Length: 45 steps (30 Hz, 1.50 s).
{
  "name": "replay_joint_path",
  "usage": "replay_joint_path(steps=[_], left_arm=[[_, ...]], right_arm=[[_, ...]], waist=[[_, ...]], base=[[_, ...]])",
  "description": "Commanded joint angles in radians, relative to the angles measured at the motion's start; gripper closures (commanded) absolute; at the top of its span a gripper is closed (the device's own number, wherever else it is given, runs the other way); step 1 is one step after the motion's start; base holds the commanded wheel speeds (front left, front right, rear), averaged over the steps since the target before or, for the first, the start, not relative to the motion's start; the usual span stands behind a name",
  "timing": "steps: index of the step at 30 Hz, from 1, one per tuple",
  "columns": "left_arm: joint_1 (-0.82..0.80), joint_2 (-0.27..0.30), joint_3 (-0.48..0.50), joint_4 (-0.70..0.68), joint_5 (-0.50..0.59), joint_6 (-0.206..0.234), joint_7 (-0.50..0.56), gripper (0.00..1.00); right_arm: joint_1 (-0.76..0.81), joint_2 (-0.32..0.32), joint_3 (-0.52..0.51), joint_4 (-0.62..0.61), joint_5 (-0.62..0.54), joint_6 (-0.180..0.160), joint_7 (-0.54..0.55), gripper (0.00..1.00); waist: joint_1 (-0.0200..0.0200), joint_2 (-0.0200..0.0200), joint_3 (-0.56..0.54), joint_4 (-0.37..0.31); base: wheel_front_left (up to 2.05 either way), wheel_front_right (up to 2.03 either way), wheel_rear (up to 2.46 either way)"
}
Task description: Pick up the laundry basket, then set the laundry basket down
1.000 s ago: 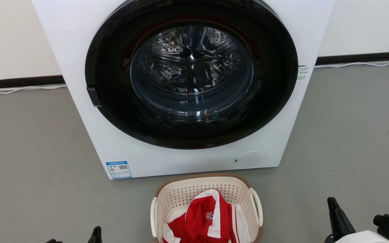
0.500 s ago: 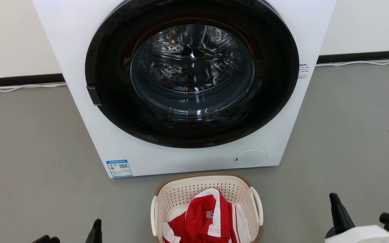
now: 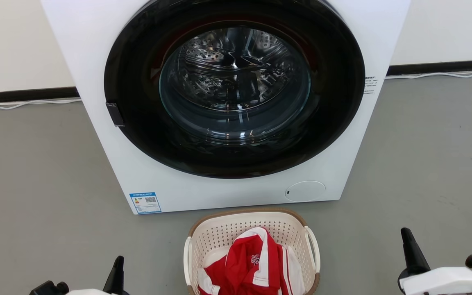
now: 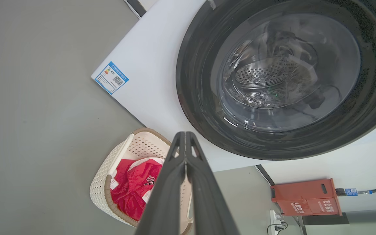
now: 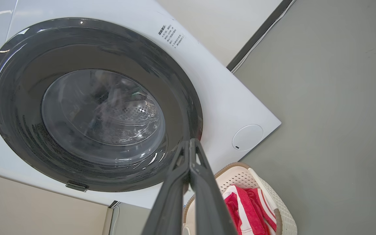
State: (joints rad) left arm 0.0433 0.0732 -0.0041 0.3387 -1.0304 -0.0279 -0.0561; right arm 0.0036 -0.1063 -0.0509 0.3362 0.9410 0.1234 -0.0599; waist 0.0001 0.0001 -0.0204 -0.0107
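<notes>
On the grey floor (image 3: 35, 172), directly before the washing machine (image 3: 92, 73), you will find the laundry basket (image 3: 218, 234). Its far brown rim sits close to the machine's lower front edge; you cannot tell whether the two touch. A red-and-white garment (image 3: 252, 262) lies inside. The white loop handles, one on each side, stand free. The left gripper (image 3: 117, 265) hangs to the basket's left, fingers pressed together, holding nothing. The right gripper (image 3: 406, 239) hangs to the basket's right, farther out, likewise closed tight and empty. Neither touches the basket. Bare floor extends on both sides of basket and machine back to the dark baseboard (image 3: 23, 95), where a white cable (image 3: 14, 105) runs along the wall.
</notes>
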Motion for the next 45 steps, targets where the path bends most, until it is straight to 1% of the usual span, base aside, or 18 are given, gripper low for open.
replay_joint_path(steps=[1,45], left_arm=[[-0.061,0.007,0.024,-0.032,-0.033,-0.013,0.010,1.00],[-0.131,-0.016,0.097,-0.079,-0.453,-0.082,0.133,1.00]], right_arm=[[-0.052,-0.005,0.005,-0.033,0.037,0.004,0.013,1.00],[-0.098,0.042,-0.048,-0.078,0.523,0.007,0.137,1.00]], waist=[[-0.0001,-0.0001,0.001,0.000],[-0.0001,-0.0001,0.018,0.008]], base=[[0.00,0.00,0.00],[0.00,0.00,0.00]])
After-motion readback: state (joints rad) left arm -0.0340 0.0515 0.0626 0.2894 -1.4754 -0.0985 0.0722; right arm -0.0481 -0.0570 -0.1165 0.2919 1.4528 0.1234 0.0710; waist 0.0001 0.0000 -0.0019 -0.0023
